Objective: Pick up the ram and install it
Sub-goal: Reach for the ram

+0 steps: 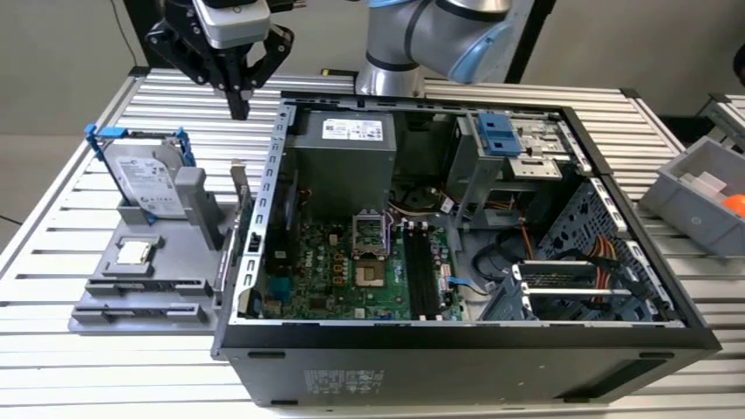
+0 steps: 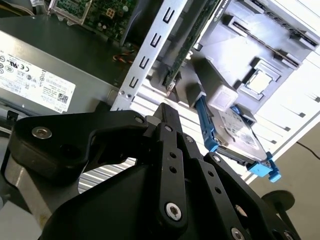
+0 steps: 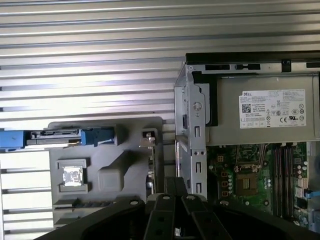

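**A:** Start with the exterior view. Where does the pick stand?

**B:** It hasn't begun, I'd say. The black two-fingered hand [image 1: 239, 109] hangs over the ribbed metal counter [image 1: 70, 148], clenched to a point and holding nothing. The ram, a long thin dark green memory board [image 1: 242, 214], stands on edge in the grey plastic holder tray [image 1: 117, 292]. It is in the slot holders at the tray's near end, left of the open black computer case [image 1: 466, 336], lower than the hand and nearer the camera.

**A:** And the second wrist view?

**B:** The hand [image 2: 167, 112] is pressed shut here too. Beyond it an expansion card runs as a narrow green edge beside the case's perforated metal rail [image 2: 150, 50]. The silver hard drive in its blue frame [image 2: 235, 132] sits further along the tray. To do this step well, the hand has to part before it comes down. It should take the ram across its flat faces near mid-length, so the board doesn't tip. The ram stands clear of the rail, but a square approach still matters.

**A:** The first wrist view?

**B:** It looks straight down. The hand [image 3: 172, 182] sits over the seam between the tray [image 3: 107, 140] and the case wall [image 3: 192, 125]. The long dark memory slots [image 3: 280, 165] lie on the green motherboard inside. My judgement is that the hand should be centred over the tray's slot holders rather than over the wall.
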`<action>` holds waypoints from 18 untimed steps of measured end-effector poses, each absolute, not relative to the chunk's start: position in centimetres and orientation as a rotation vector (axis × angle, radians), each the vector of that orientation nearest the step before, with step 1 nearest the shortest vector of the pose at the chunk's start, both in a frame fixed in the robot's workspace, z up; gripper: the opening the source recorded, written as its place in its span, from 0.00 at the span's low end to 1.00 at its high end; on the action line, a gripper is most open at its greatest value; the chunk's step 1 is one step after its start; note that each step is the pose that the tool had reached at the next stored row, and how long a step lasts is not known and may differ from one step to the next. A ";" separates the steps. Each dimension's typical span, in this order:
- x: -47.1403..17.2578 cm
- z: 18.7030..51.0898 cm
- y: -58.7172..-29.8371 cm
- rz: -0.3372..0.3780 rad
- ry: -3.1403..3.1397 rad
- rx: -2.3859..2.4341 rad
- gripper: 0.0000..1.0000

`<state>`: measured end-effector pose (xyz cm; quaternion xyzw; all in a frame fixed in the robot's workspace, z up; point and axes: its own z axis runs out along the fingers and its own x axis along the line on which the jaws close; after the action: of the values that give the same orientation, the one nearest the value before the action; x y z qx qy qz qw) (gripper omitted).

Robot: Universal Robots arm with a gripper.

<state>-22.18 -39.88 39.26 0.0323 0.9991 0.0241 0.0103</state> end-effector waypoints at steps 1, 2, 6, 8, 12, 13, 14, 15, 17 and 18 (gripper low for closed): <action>-22.3 39.3 -39.9 0.075 3.118 0.101 0.00; -22.4 39.3 -39.9 0.075 3.119 0.101 0.00; -22.8 39.3 -39.9 0.075 3.118 0.101 0.00; -23.0 39.3 -39.9 0.075 3.118 0.100 0.00; -23.4 39.3 -39.9 0.075 3.119 0.100 0.00; -23.5 39.3 -39.9 0.075 3.119 0.100 0.00; -23.7 39.3 -39.9 0.075 3.119 0.100 0.00; -23.8 39.3 -39.9 0.075 3.119 0.100 0.00; -24.0 39.3 -39.9 0.075 3.119 0.100 0.00; -24.1 39.3 -39.9 0.075 3.119 0.100 0.00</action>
<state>-24.10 -39.88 39.27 0.0321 0.9991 0.0240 0.0102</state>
